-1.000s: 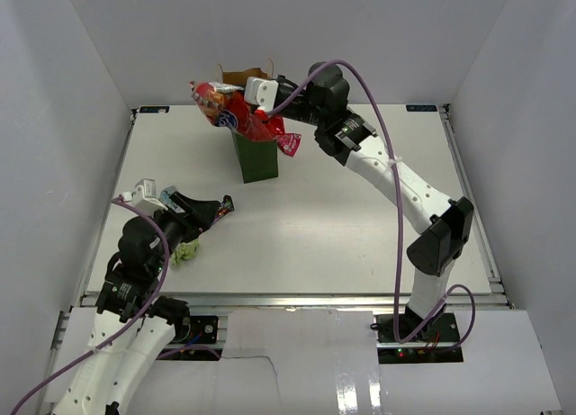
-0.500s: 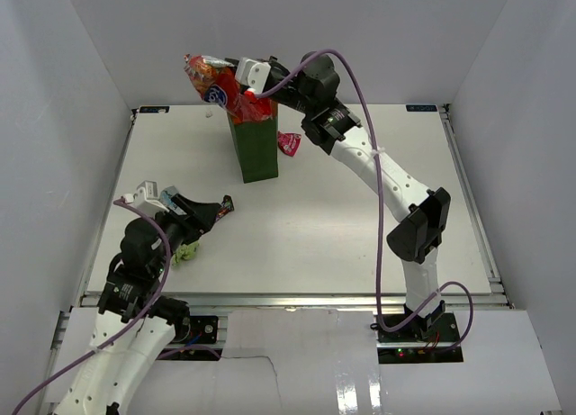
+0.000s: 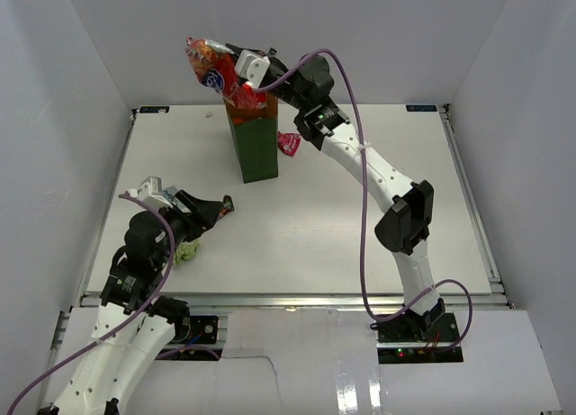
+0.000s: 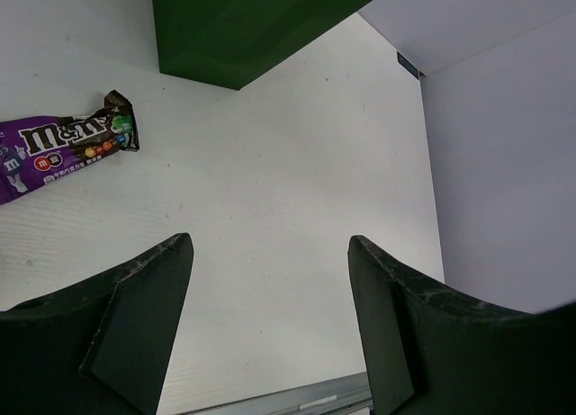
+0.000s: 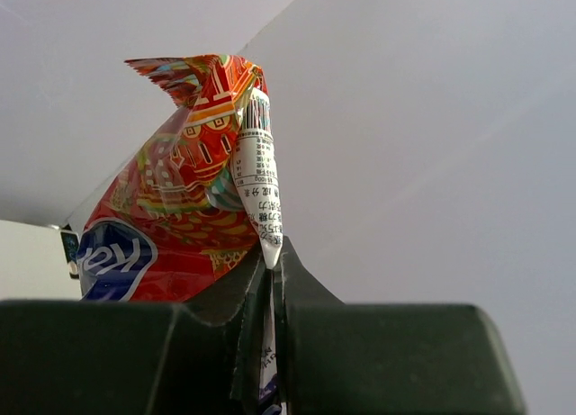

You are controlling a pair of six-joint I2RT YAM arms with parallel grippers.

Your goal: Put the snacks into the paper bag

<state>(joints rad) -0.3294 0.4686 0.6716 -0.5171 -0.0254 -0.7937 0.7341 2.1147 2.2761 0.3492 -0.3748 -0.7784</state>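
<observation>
The dark green paper bag (image 3: 255,149) stands upright at the back of the table; its base shows in the left wrist view (image 4: 243,28). My right gripper (image 3: 241,77) is shut on a large red crinkly bag (image 3: 211,66) and holds it above the paper bag's mouth; the right wrist view shows the packet (image 5: 193,199) pinched by its edge. My left gripper (image 3: 209,210) is open and empty near the front left. A purple bar (image 3: 225,203) lies just beyond it, also in the left wrist view (image 4: 67,145). A light green packet (image 3: 186,250) lies by the left arm. A small pink packet (image 3: 289,143) lies right of the bag.
White walls enclose the table (image 3: 360,208) on three sides. A metal rail (image 3: 288,298) runs along the front edge.
My right gripper has lifted the red bag up and to the left, from beside the paper bag's mouth to above it. The left arm has barely moved.
</observation>
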